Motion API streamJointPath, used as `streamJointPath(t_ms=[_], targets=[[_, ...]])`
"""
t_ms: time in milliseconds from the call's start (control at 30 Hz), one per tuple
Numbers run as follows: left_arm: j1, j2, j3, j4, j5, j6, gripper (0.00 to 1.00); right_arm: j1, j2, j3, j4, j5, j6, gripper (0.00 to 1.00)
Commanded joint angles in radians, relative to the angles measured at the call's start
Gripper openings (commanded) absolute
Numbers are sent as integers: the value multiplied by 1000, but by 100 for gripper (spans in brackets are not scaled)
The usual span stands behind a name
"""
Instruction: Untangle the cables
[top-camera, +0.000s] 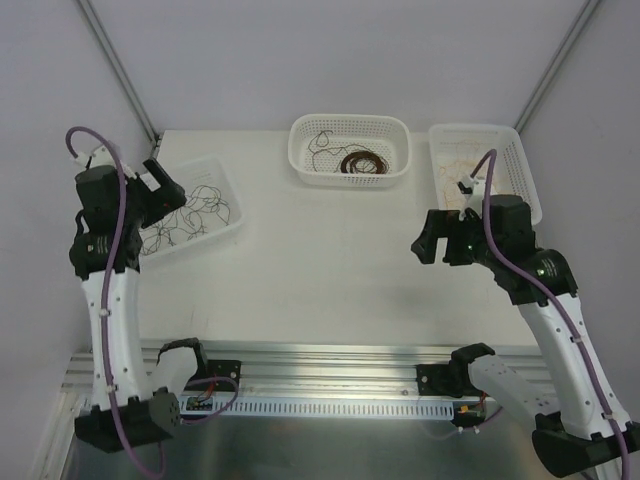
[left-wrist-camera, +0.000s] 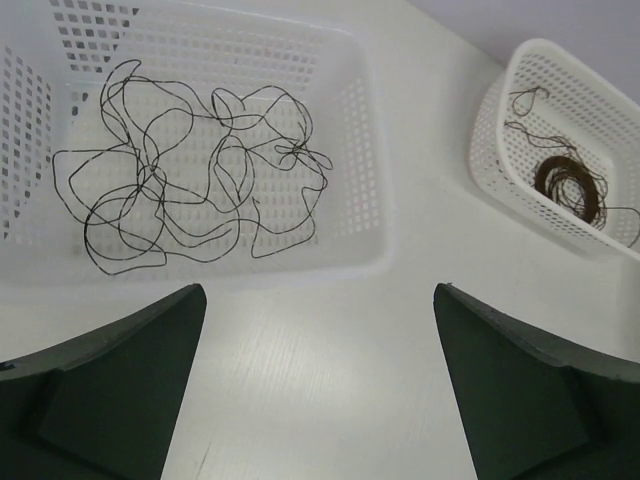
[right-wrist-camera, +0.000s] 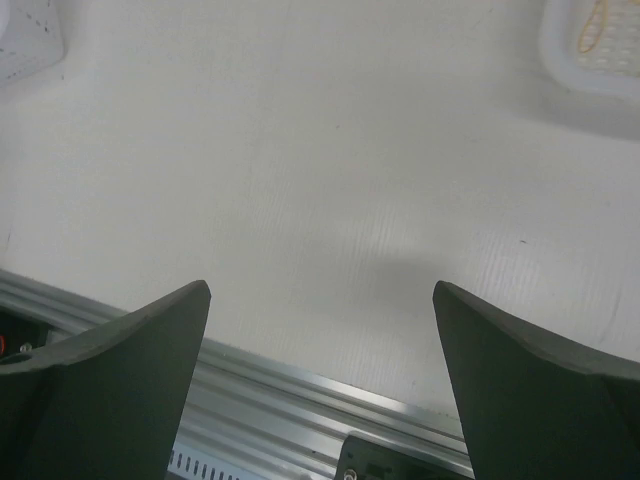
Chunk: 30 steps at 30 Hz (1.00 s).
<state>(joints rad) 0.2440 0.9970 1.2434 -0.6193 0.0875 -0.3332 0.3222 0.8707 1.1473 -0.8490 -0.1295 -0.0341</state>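
Both left gripper (left-wrist-camera: 320, 292) and right gripper (right-wrist-camera: 320, 290) spread, empty. Black cables (left-wrist-camera: 190, 180) sorted left of centre basket (top-camera: 350, 119); its brown coil (top-camera: 357, 163) probably next.

The table's (top-camera: 320, 270) middle lies open; left basket (top-camera: 238, 212), middle basket (top-camera: 350, 181) and right basket (top-camera: 470, 130) block its far side

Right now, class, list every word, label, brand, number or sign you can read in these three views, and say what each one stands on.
No text can be read in any view.
left basket, middle basket, right basket: plain white, no label showing.
left pincer, right pincer: dark, no marking showing.
electronics by the left arm's base: too small to read.
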Motion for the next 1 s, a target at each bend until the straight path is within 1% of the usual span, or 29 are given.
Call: streamJointPath(t_ms=[0,33,67,100,133,167,200,233,300,367,400,433,500,533,633,667,700,767,967], targets=[[-23,-164,-27,-121,43,-30,99,-2,-53,97,-94,182,7,100],[-61,-214,-30,-179,-12,-23,99,-3,-65,113,-102,218,5,100],[-125,-248,-45,-181,-21,-21,99,-3,-93,120,-104,255,5,99],[-155,-280,-67,-186,-25,-18,99,-2,-104,133,-111,321,5,100],[-179,-337,-74,-192,-32,-17,99,-2,-114,162,-133,347,2,100],[-224,-365,-81,-197,-57,-15,99,-3,-137,178,-145,376,2,100],[-241,-391,-87,-203,-77,-6,99,-2,-156,187,-154,421,3,100],[-271,-438,-85,-214,-107,3,99,-3,-173,192,-162,442,6,99],[-360,-486,-96,-253,-195,34,99,-3,-240,180,-167,473,22,100],[-431,-579,-107,-307,-268,49,99,-3,-288,148,-176,482,30,100],[-443,-618,-116,-327,-282,54,99,-3,-335,134,-182,491,30,99],[-449,-697,-116,-344,-291,59,99,-2,-363,123,-199,499,58,100],[-454,-777,-110,-401,-316,63,99,-3,-413,89,-219,514,75,99],[-454,-840,-102,-422,-322,66,99,-3,-474,80,-234,516,77,99],[-454,-908,-50,-528,-339,86,99,-3,-577,48,-262,524,79,100],[-454,-919,-35,-549,-341,94,99,-2,-602,46,-271,522,70,100],[-454,-931,-7,-563,-347,98,99,-3,-620,48,-277,525,71,97],[-454,-969,22,-597,-347,106,99,-3,-663,57,-305,524,66,97],[-456,-1044,105,-686,-354,76,99,-3,-720,97,-377,518,60,97]])
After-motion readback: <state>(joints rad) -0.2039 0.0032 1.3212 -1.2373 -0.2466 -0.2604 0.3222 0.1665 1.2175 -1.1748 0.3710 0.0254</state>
